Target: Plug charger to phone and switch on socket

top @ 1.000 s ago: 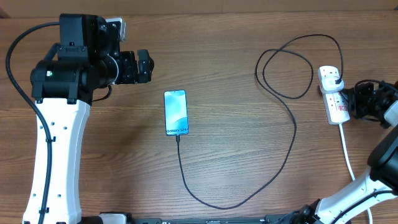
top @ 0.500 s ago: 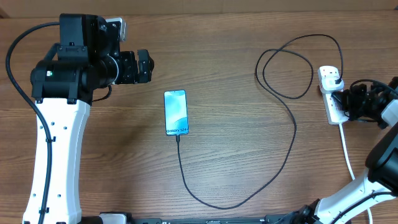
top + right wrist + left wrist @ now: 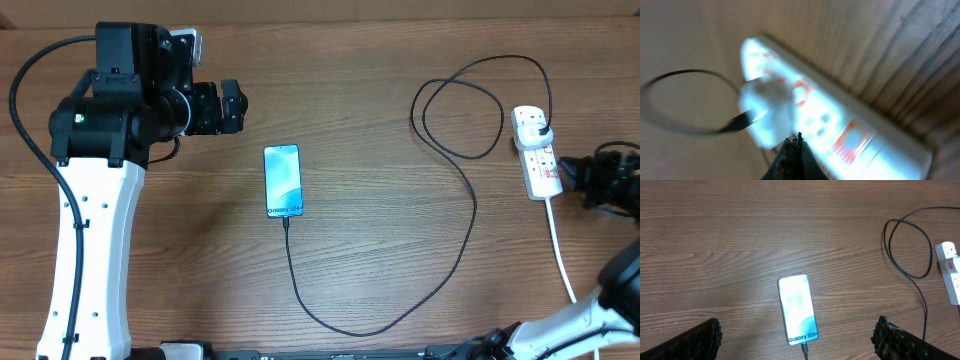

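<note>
Socket (image 3: 538, 152) lies lengthwise along the bench's right edge. Your right claw (image 3: 568, 173), pressed together, sits just beside it; the spread left claw (image 3: 238, 107) is well apart.

1. In the right wrist view the power strip (image 3: 840, 130) is smeared and washed out, and its switches cannot be read.
2. The left wrist view cuts the power strip off at its right edge and shows only the tips of the left hand (image 3: 797, 340).
3. Overhead, the right hand (image 3: 572, 176) is a dark shape, partly past the picture's edge.
</note>
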You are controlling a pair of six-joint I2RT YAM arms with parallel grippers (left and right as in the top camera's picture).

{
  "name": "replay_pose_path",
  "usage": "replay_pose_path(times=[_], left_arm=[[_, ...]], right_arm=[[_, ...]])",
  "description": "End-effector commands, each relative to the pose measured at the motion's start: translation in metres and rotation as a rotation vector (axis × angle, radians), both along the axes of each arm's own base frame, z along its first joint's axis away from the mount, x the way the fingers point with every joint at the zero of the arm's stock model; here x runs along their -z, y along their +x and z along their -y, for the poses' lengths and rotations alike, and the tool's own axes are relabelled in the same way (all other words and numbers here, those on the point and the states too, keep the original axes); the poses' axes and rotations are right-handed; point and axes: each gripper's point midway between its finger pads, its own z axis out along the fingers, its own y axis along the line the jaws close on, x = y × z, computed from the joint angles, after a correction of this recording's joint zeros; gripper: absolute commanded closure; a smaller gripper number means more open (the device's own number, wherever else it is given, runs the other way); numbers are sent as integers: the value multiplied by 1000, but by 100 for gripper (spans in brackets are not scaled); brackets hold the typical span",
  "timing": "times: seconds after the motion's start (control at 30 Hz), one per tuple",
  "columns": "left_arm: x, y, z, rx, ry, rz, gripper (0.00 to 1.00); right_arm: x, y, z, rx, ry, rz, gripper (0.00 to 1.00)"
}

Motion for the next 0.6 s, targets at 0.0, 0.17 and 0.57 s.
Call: replay_pose_path(times=[0.0,0.17,0.57], left_arm=[[3,1,0,-2,-5,-9,0],[3,1,0,-2,-5,-9,0],[3,1,0,-2,-5,-10,0]], right_arm=[[-78,4,-8,-64,-124,175,96],[-155,-7,-37,-181,-271,361,96],[-274,-58,-178,-489,-772,598,93]])
